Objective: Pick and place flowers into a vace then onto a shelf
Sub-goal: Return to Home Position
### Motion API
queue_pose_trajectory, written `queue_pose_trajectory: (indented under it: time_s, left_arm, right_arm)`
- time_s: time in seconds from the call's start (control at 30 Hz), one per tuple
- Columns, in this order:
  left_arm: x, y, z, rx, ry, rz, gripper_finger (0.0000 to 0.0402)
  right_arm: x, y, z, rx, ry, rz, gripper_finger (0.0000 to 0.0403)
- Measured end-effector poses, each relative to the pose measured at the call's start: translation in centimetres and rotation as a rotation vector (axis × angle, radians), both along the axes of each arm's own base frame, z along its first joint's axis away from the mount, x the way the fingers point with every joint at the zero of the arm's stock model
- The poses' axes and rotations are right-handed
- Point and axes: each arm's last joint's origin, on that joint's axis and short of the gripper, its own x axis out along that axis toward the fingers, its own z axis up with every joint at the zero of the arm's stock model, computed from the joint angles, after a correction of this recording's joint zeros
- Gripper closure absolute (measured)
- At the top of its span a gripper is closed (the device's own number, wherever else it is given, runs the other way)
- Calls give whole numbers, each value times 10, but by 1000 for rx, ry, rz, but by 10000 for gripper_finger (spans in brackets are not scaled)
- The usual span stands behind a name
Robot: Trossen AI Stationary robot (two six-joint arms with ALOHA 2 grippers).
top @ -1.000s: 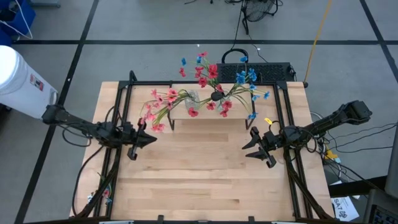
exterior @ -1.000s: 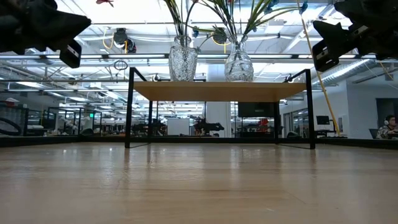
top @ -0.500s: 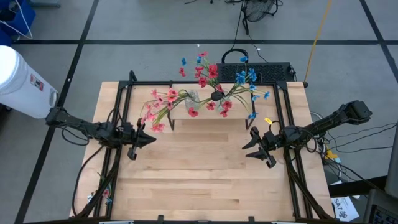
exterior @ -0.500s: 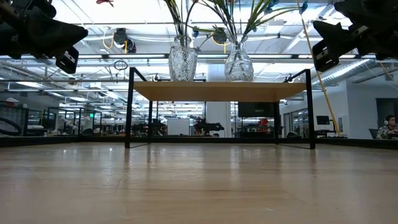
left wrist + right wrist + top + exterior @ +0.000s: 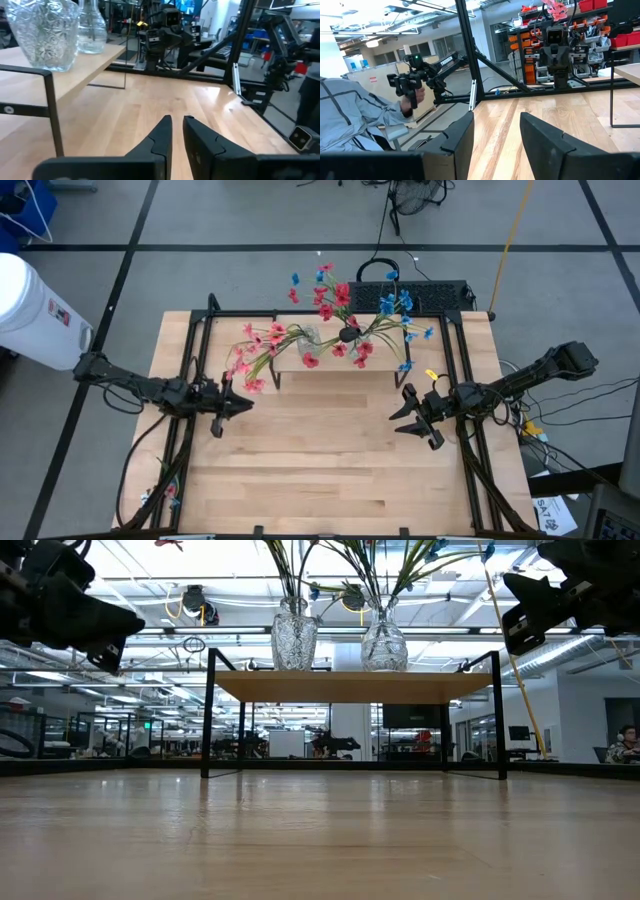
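Nearer than the shelf [image 5: 350,686], left gripper [image 5: 240,404] sits almost closed, right gripper [image 5: 403,418] partly open, both empty; any retreat should skirt the flowers [image 5: 330,298].

two slim black jointed arms [image 5: 140,387], wedge-shaped jaws.

I can read almost nothing here. Through my right wrist camera, a far-off black robot arm [image 5: 436,67] has a strip of white lettering [image 5: 447,61] along one link, which reads TROSSEN. From above, the large white cylinder [image 5: 22,305] beside the table's left side has a small red-and-white label [image 5: 57,311] whose print is illegible. A white printed sheet [image 5: 552,510] lies on the floor near the table's right front corner, and I cannot make out its dark print either.
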Motion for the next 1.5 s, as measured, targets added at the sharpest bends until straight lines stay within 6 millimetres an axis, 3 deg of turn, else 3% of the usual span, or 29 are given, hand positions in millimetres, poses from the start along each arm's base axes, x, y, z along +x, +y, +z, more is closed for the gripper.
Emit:
queue_pose_trajectory:
  time_s: [0.4, 0.57, 1.5]
  left_arm:
    - [0, 0, 9, -41, -89, 14, 349]
    - [1, 2, 8, 36, -83, 87, 344]
    - [1, 2, 8, 39, -83, 91, 350]
  right_arm:
    - [0, 0, 0, 0, 0, 0, 252]
    - [0, 0, 0, 0, 0, 0, 252]
    - [0, 0, 0, 0, 0, 0, 252]
